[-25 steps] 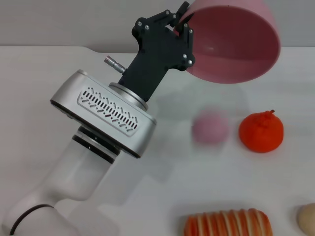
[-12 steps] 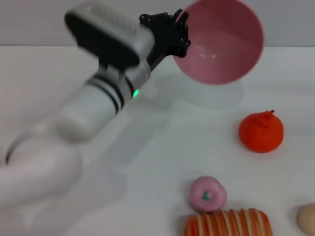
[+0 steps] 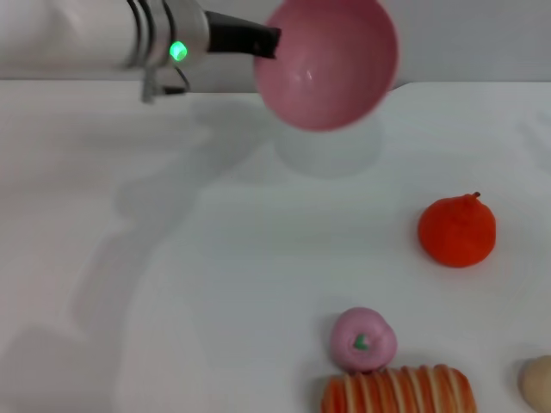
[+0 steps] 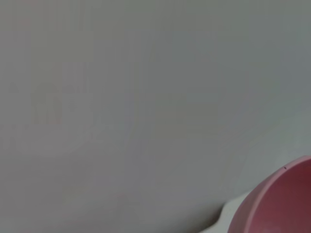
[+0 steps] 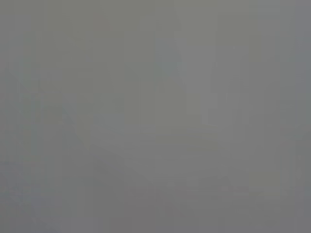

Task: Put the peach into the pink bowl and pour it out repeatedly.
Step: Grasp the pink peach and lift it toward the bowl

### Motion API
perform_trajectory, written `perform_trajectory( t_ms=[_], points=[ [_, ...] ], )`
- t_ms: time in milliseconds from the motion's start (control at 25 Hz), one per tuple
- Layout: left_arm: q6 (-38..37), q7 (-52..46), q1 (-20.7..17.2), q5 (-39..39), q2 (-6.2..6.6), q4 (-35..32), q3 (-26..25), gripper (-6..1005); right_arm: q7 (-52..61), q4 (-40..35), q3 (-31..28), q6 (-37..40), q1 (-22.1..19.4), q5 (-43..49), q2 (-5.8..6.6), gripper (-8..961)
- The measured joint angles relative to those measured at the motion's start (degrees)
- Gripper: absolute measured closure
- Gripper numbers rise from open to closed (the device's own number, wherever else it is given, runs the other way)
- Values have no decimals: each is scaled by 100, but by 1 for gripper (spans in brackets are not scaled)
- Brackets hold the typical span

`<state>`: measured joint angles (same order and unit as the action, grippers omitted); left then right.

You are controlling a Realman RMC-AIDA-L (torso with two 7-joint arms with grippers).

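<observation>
We see a white table [image 3: 215, 284] carrying the peach [image 3: 363, 339] at lower centre-right, touching a striped bread [image 3: 399, 391], an orange fruit [image 3: 456, 231] at right, and a beige item [image 3: 538, 383] at the lower right corner.

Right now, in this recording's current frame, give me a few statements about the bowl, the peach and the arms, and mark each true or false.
1. The pink bowl is held off the table by the left gripper. True.
2. The peach lies inside the bowl. False: it sits on the table, touching the striped bread.
3. The orange fruit stands apart from the peach. True.
4. The right gripper holds the peach. False: no right gripper shows in any view.
5. The bowl's opening faces the head camera. True.
</observation>
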<state>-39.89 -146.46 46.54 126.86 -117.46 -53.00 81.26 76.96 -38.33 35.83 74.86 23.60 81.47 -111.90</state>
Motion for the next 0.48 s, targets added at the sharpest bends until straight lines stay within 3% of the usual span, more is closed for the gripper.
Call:
perform_trajectory(
  t_ms=[120,200,320,480],
  points=[
    [-933,240,320,326,93,219,-1059,954,237,-866,18,1200,-71,355,-186,509],
    [-1325,232,435,674,162,262,-1437,954,546,-1465,77,1989,-40,602,-247,509],
    [-1681,213,482,936,271,274,-1749,954,1356,-2405,400,2664,121,1141,-281,508],
    [-1969,187,412,1002,387,286,-1808,954,2185,-3301,988,2895,397,1899,-386,508]
  ],
)
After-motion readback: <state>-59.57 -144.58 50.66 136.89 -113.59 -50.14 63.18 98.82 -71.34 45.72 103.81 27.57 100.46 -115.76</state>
